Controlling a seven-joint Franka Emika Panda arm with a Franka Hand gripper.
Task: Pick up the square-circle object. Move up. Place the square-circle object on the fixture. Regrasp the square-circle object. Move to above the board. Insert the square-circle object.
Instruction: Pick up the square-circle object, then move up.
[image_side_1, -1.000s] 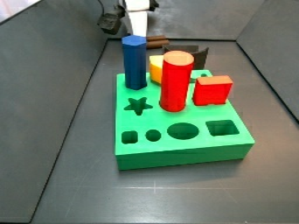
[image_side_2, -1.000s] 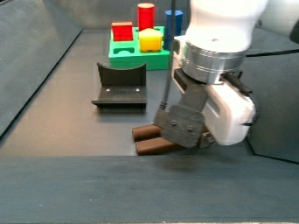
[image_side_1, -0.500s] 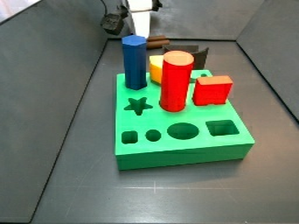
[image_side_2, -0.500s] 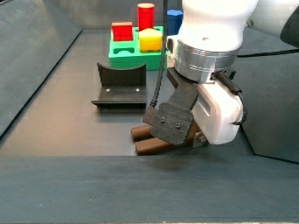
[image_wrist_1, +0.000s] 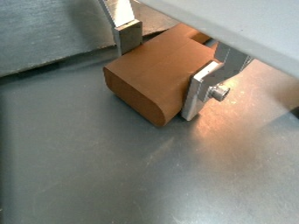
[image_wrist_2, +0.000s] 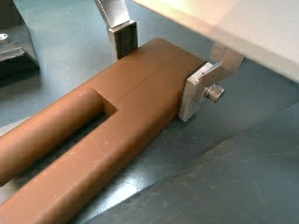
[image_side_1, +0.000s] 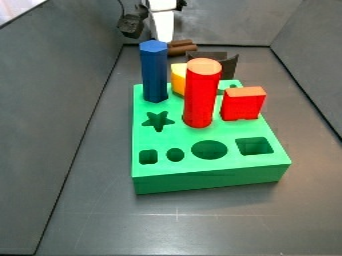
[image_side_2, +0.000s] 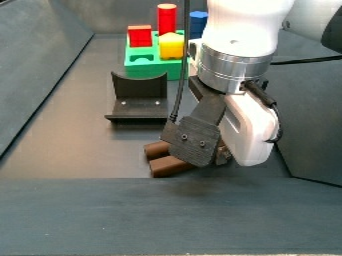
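two silver fingers (image_wrist_2: 201, 89) of the gripper (image_wrist_2: 160, 63) sit one on each side of the blocky end of the square-circle object (image_wrist_2: 111, 122), pressed against its flanks in both wrist views, so the gripper (image_wrist_1: 170, 61) is clamped on the brown piece (image_wrist_1: 158, 74). the piece lies flat on the dark floor (image_wrist_1: 128, 166), its round part running away from the fingers in a wrist view. in a side view the gripper (image_side_2: 187, 150) is low over the floor near its front edge, the brown object (image_side_2: 163, 160) poking out beneath it. the fixture (image_side_2: 138, 95) stands just behind it, apart from it. the board (image_side_2: 158, 62) sits toward the far edge of the floor; in a side view its top (image_side_1: 207, 150) carries a blue peg (image_side_1: 154, 70), a red cylinder (image_side_1: 201, 92), a red cube (image_side_1: 243, 102) and a yellow piece (image_side_1: 178, 77).
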